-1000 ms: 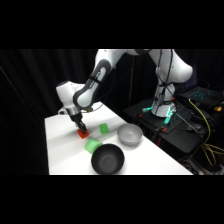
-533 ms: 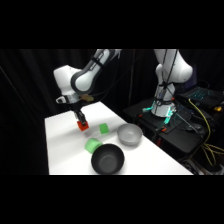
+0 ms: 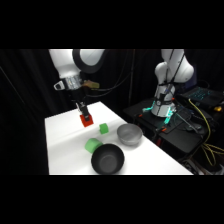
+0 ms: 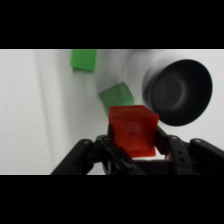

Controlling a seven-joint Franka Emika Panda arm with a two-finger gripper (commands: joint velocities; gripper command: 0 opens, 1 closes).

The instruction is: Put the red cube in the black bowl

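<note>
I hold the red cube (image 4: 131,131) clamped between my gripper (image 3: 86,119) fingers, up and left of the black bowl (image 3: 107,159), off the table. It looks light, stiff and smooth; flat opposite faces suit the grip. Since half a second ago I've carried it higher, toward the bowl.

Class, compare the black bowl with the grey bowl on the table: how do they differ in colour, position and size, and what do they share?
The black bowl is matte dark charcoal; the grey bowl is lighter, with a pale sheen. The black bowl sits nearer the table's front edge, beside a green block; the grey bowl sits further back, toward the arm's base. The black bowl looks slightly wider. Both are round, upright and appear empty.
</note>
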